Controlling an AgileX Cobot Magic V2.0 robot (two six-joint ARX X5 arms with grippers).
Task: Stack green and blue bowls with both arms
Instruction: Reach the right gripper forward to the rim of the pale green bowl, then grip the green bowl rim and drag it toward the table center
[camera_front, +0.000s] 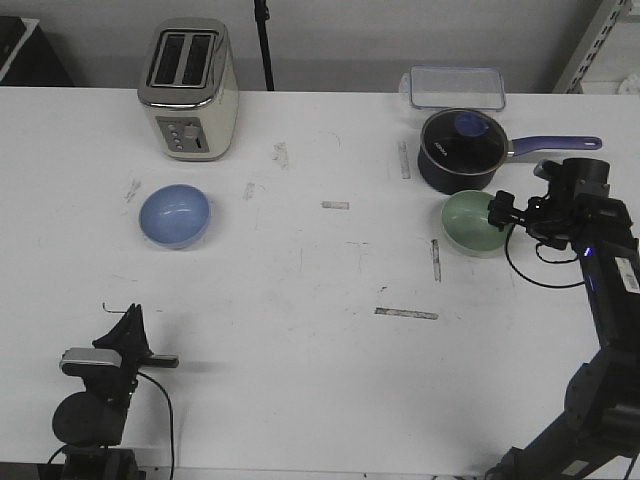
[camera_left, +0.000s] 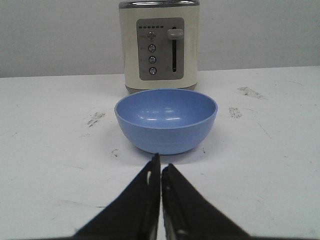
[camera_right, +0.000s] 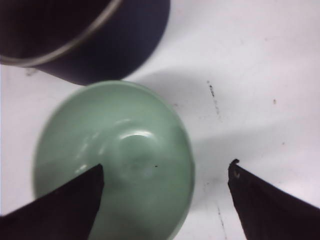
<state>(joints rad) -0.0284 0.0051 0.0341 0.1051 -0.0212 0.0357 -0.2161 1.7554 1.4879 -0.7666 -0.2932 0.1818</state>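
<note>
The pale blue bowl (camera_front: 175, 215) stands upright at the left of the table, in front of the toaster; it fills the middle of the left wrist view as blue bowl (camera_left: 166, 120). My left gripper (camera_front: 127, 318) (camera_left: 161, 161) is shut and empty, low near the front edge, well short of that bowl. The mint green bowl (camera_front: 472, 222) (camera_right: 125, 145) stands at the right, just in front of the saucepan. My right gripper (camera_front: 498, 213) (camera_right: 165, 170) is open above the green bowl's right rim, one finger (camera_right: 75, 195) over the inside, the other finger (camera_right: 260, 200) outside.
A dark navy saucepan (camera_front: 460, 150) (camera_right: 100, 40) with a glass lid and purple handle stands close behind the green bowl. A cream toaster (camera_front: 188, 90) (camera_left: 160, 45) stands behind the blue bowl. A clear lidded box (camera_front: 456, 87) sits at the back right.
</note>
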